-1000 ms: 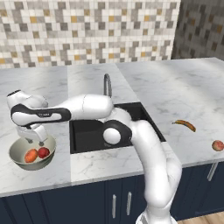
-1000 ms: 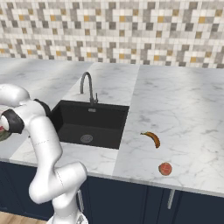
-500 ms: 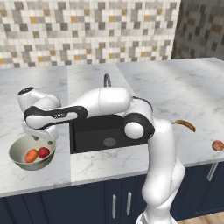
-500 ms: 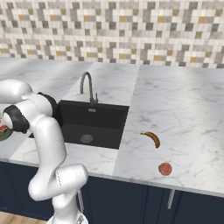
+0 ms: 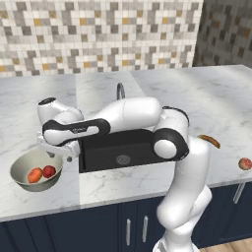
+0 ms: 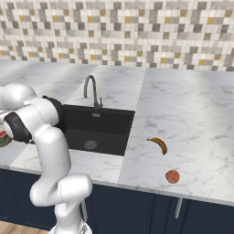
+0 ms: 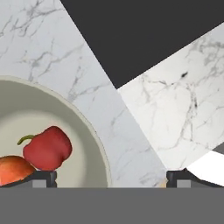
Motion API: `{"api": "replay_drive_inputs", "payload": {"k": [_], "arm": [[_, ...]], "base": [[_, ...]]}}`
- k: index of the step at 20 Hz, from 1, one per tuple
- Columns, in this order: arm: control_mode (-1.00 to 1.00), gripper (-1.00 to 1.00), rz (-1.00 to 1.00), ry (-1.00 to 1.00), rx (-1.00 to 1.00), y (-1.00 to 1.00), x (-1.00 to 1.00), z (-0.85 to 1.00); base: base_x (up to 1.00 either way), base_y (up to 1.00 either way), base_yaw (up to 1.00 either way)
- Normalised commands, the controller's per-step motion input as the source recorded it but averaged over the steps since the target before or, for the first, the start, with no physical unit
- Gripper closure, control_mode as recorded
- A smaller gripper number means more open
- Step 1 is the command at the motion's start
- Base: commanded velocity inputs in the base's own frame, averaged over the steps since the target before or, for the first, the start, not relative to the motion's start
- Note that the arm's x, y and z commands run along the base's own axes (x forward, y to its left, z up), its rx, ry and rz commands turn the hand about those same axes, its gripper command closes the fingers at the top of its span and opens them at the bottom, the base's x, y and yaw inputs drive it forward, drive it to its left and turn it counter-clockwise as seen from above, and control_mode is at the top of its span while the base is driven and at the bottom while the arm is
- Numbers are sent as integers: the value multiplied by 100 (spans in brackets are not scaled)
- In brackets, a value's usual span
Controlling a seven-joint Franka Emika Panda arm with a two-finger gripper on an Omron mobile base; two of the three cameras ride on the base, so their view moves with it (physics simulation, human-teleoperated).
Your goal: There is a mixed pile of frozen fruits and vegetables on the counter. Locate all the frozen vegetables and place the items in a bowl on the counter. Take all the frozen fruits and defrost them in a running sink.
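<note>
The beige-grey bowl (image 5: 19, 167) sits on the white marble counter (image 5: 108, 184) left of the sink (image 5: 118, 150). In it lie the red bell pepper (image 5: 48, 171) and the orange carrot-like piece (image 5: 34, 174). My gripper (image 5: 55, 151) hovers open and empty just above the bowl's right rim. In the hand view the red pepper (image 7: 48, 148) and the orange piece (image 7: 12, 170) lie inside the bowl's rim (image 7: 89, 131), and my gripper (image 7: 111, 179) spans that rim. The banana (image 5: 209, 141) and the reddish-peach ball (image 5: 244, 163) lie on the counter right of the sink.
A tall curved grey faucet (image 5: 119, 91) stands behind the black basin, which has a round drain (image 5: 122, 159). My own arm arches low over the sink's left half. The banana (image 6: 158, 144) and the peach ball (image 6: 172, 176) lie near the counter's front edge (image 6: 183, 194).
My hand has drifted right from over the bowl's middle to its right rim, and the elbow has swung right. The jaws stayed open. Both vegetables rest in the bowl as before.
</note>
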Motion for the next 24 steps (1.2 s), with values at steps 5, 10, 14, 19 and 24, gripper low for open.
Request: {"api": "replay_drive_inputs", "payload": {"k": [5,10,14,19,24], "arm": [[-100,-100,-8,10,-1,-33,18,0],[-100,-100,3,4,0,-41,16,-4],[-100,-100,18,1,0,-21,6,-3],[-100,-100,23,2,-2,-9,2,-2],[-100,-100,14,-1,0,-33,0,-1]], "base": [[0,0,0],[0,0,0],[0,0,0],[0,0,0],[0,0,0]]}}
